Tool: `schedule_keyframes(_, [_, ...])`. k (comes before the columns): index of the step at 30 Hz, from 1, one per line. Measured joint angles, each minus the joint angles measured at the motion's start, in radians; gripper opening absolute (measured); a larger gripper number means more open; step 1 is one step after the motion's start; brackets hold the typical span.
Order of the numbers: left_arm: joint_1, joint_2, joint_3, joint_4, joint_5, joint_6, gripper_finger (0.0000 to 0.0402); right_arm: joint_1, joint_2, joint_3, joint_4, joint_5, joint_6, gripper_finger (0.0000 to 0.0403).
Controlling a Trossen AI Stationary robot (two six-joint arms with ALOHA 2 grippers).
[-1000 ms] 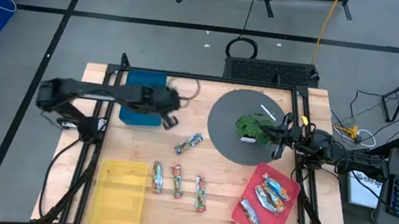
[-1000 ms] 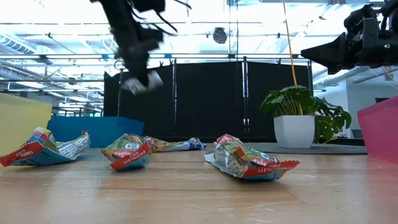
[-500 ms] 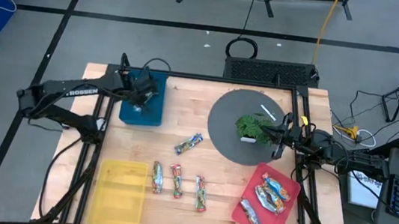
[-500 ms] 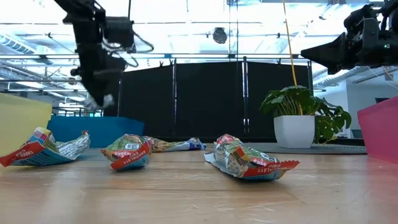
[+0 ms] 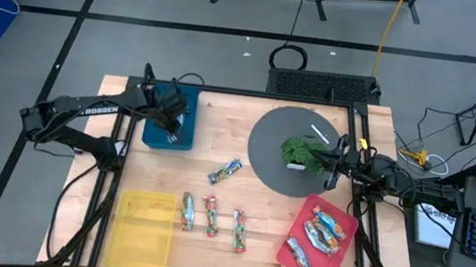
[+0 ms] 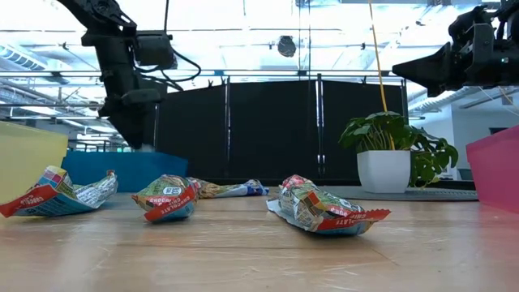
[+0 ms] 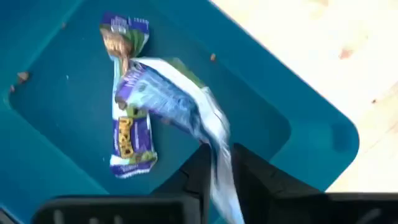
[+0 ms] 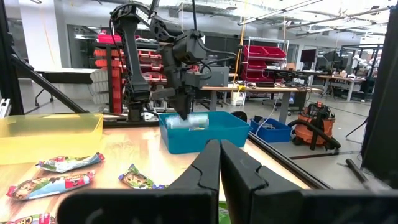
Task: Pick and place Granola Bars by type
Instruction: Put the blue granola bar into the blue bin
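Note:
My left gripper [image 5: 174, 123] hangs over the blue tray [image 5: 155, 132] at the table's far left, opening to let go of a silver-blue granola bar [image 7: 168, 102]. A second silver-blue bar [image 7: 129, 137] lies flat on the tray floor. One more silver-blue bar [image 5: 226, 171] and three red-green bars [image 5: 210, 216] lie on the wood. Silver-orange bars [image 5: 323, 231] lie in the red tray [image 5: 338, 260]. My right gripper [image 5: 334, 162] waits, shut, beside the potted plant [image 5: 303, 150]. My left gripper is letting go of the silver-blue bar, one end [image 7: 219, 152] still between its two fingers, coming from above and pointing down. The rest of the bar sticks out past the fingertips, just above the blue tray's floor; whether its free end touches the floor cannot be told.
A yellow tray [image 5: 144, 231] sits at the near left corner. The plant stands on a dark round disc [image 5: 265, 168] at the far right. Bare wood lies between the blue tray and the disc. Metal frame rails run along the table's sides.
My left gripper has carried the silver-blue bar from just right of the blue tray to over it, and then gone down into it. It is now opening to let go of the bar.

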Motion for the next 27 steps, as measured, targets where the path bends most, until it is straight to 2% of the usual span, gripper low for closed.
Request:
schedule_keyframes(6, [-0.015, 0.0, -0.001, 0.01, 0.012, -0.02, 0.013, 0.0, 0.0, 0.0, 0.0, 0.0, 0.0, 0.0006])
schedule_keyframes(8, [-0.034, 0.0, -0.001, 0.062, 0.097, -0.066, 0.0149, 0.0, 0.0, 0.0, 0.0, 0.0, 0.0, 0.0006])
schedule_keyframes(11, [-0.107, 0.0, -0.001, 0.228, 0.312, -0.077, 0.0169, 0.0, 0.0, 0.0, 0.0, 0.0, 0.0, 0.0006])
schedule_keyframes(13, [-0.178, 0.001, -0.001, 0.371, 0.371, -0.07, 0.0176, 0.0, 0.0, 0.0, 0.0, 0.0, 0.0, 0.0006])
schedule_keyframes(15, [-0.255, 0.021, 0.001, 0.485, 0.343, -0.076, 0.0178, 0.0, 0.0, 0.0, 0.0, 0.0, 0.0, 0.0006])
schedule_keyframes(17, [-0.313, 0.051, 0.005, 0.504, 0.302, -0.063, 0.0178, 0.0, 0.0, 0.0, 0.0, 0.0, 0.0, 0.0006])
schedule_keyframes(21, [-0.401, 0.178, 0.068, 0.44, 0.261, -0.089, 0.0179, 0.0, 0.0, 0.0, 0.0, 0.0, 0.0, 0.0006])
schedule_keyframes(27, [-0.447, 0.372, 0.235, 0.238, 0.238, -0.128, 0.0179, 0.0, 0.0, 0.0, -0.004, 0.0, 0.0, 0.0007])
